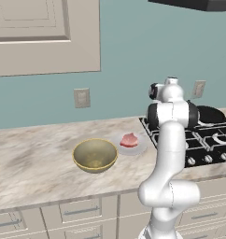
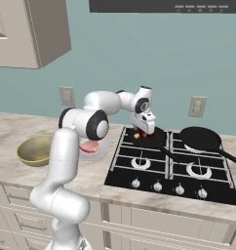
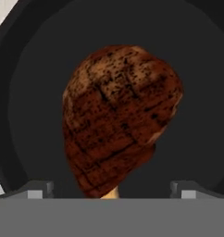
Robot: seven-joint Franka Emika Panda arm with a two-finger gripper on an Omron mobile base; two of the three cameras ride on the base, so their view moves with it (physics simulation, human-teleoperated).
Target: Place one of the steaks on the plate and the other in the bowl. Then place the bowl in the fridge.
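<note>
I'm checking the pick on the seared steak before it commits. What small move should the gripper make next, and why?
Probably lower straight down and close on the seared steak. The gripper is open, its fingertips either side of the steak, which lies in a black pan on the stove. The raw steak already sits on the plate, and the bowl is empty.

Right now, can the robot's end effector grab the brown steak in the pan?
Probably yes. The end effector is open right above the seared steak in the pan, with nothing between them.
</note>
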